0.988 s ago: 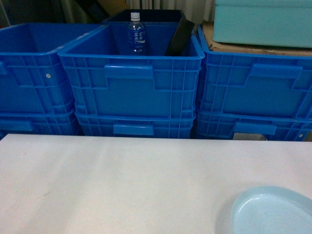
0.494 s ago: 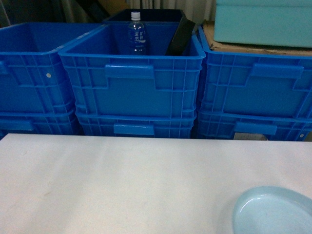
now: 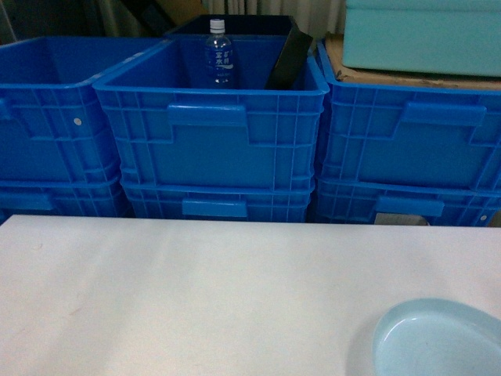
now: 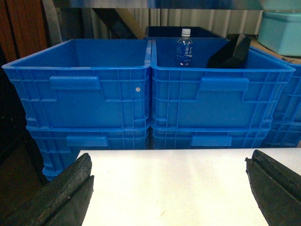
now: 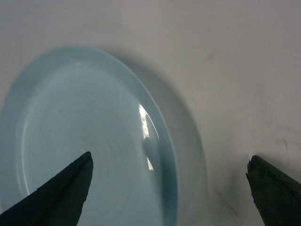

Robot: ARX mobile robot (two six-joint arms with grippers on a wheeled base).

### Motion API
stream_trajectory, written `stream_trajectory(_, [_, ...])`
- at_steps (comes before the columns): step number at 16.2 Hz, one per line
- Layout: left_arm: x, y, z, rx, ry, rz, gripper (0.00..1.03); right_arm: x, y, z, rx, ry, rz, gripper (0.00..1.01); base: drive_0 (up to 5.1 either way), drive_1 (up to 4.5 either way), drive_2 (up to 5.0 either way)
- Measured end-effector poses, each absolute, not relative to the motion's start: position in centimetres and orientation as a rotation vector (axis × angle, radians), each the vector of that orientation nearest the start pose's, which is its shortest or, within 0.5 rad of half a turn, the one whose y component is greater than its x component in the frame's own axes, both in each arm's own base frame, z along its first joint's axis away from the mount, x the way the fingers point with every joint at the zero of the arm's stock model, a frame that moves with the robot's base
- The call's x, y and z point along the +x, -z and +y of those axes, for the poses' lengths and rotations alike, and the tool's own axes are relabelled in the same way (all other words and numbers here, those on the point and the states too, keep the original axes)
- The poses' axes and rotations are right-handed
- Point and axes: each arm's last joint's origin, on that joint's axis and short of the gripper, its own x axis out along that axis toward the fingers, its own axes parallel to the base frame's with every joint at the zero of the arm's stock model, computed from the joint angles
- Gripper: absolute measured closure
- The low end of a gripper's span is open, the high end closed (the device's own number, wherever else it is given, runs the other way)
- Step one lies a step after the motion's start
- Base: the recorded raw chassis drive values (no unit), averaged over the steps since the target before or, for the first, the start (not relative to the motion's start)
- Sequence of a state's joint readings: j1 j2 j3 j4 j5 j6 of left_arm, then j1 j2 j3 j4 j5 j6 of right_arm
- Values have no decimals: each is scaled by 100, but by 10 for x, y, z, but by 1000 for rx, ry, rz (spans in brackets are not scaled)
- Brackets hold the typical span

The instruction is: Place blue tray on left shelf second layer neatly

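The blue tray [image 3: 438,341], a pale round dish, lies on the white table [image 3: 196,290] at the front right corner of the head view, partly cut off by the frame. In the right wrist view my right gripper [image 5: 170,157] hangs open just above the tray [image 5: 84,122]. Its left finger is over the dish's inside and its right finger over bare table [image 5: 235,70], with the tray's right rim between them. My left gripper [image 4: 169,157] is open over the table [image 4: 169,188] with nothing between its fingers. Neither gripper shows in the head view. The left shelf second layer is out of view.
Deep-blue crates [image 3: 210,149] stand stacked in a row right behind the table's far edge. The middle one holds a water bottle [image 3: 220,56] and a black slanted piece [image 3: 290,59]. A teal tub [image 3: 423,35] rests on cardboard atop the right crate.
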State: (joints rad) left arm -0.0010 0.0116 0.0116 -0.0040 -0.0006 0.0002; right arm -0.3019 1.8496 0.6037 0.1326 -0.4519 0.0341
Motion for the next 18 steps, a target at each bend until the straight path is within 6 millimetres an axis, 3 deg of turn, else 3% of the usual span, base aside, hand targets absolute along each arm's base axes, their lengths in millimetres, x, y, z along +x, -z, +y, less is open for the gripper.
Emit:
stream_trajectory(5, [98,-166,0,0,0,4,5,261,-52,-67,486,-162,1003,3,0,0,0])
stream_trajectory(8, [98,-166,0,0,0,4,5,249,-50,-47,471,-226,1021,3,0,0,0])
stream_trajectory(12, [98,-166,0,1,0,4,5,241,-43,-42,435,-224,1014,4,0,0,0])
stream_trajectory(18, [98,-166,0,0,0,4,5,238,-28,-57,398,-156,997,65,0,0,0])
